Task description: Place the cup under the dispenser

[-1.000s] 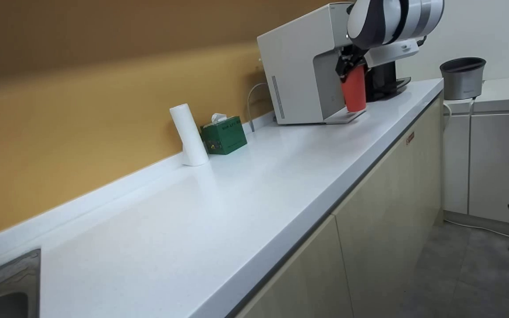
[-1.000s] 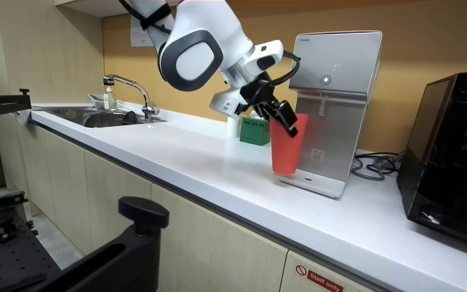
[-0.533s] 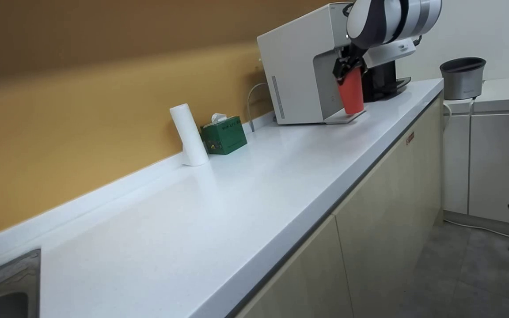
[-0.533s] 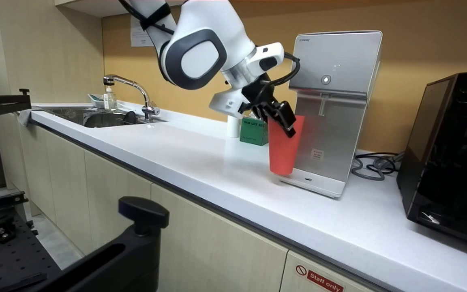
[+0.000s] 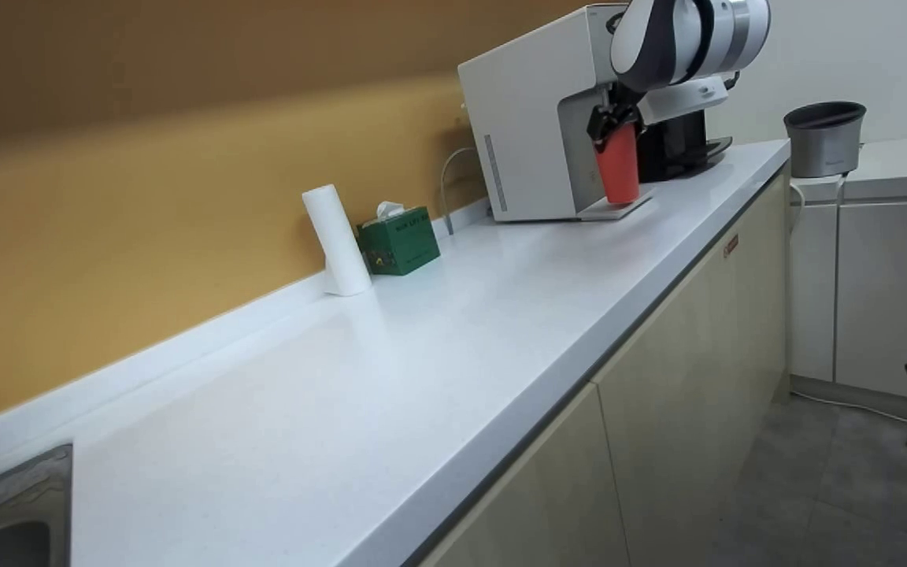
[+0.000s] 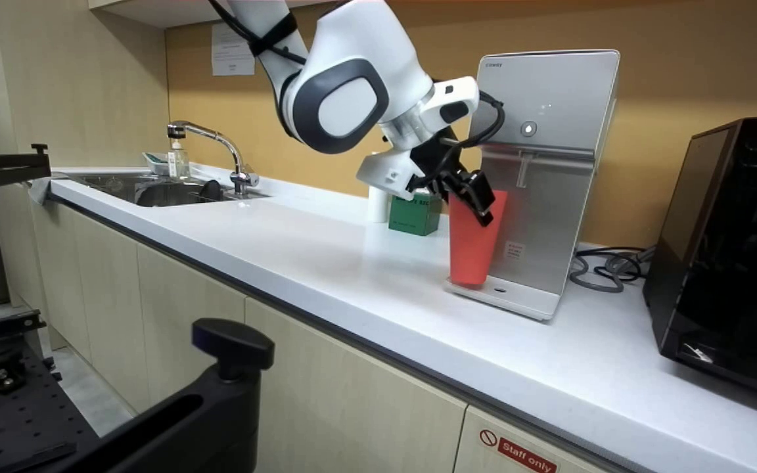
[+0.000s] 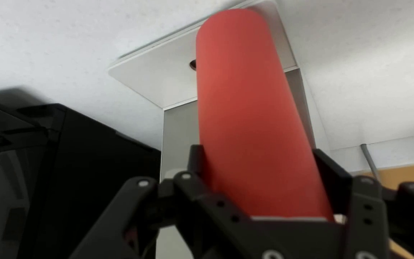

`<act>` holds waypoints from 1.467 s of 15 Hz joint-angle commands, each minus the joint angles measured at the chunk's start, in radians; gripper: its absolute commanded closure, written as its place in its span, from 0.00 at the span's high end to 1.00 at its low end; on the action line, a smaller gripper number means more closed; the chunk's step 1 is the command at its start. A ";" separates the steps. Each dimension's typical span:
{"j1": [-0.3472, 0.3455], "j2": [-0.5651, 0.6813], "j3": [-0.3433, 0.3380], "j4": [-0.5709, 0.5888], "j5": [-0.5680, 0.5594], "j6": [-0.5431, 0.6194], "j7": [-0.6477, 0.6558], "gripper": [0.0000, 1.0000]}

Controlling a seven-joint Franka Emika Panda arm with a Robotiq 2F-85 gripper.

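My gripper [image 6: 474,200] is shut on the red cup [image 6: 467,253], its fingers on both sides near the rim. The cup also shows in an exterior view [image 5: 619,169] and fills the middle of the wrist view [image 7: 246,100], slightly tilted. The dispenser [image 6: 549,98] is a tall silver-fronted machine with a white side [image 5: 532,134]. Its spout [image 6: 523,169] is right of the cup's rim in that exterior view. The cup's bottom is over the white base [image 6: 516,299], off to one side of the base's hole [image 7: 192,64]. I cannot tell whether the bottom touches the base.
A black appliance [image 6: 733,263] stands beside the dispenser, with cables [image 6: 605,269] between them. A green tissue box [image 5: 398,240] and a white roll [image 5: 337,240] stand along the wall. A sink [image 6: 155,187] with a tap [image 6: 224,141] is at the counter's far end.
My gripper and the cup have moved further in over the dispenser's base and slightly down. The cup stays held between the fingers throughout.
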 commanded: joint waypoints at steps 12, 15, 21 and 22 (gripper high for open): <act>-0.303 0.164 0.258 0.184 -0.052 -0.019 -0.012 0.48; -0.312 0.170 0.271 0.190 -0.056 -0.028 -0.019 0.93; -0.281 0.117 0.243 0.145 -0.048 -0.037 -0.060 1.00; -0.284 0.108 0.247 0.139 -0.049 -0.047 -0.066 1.00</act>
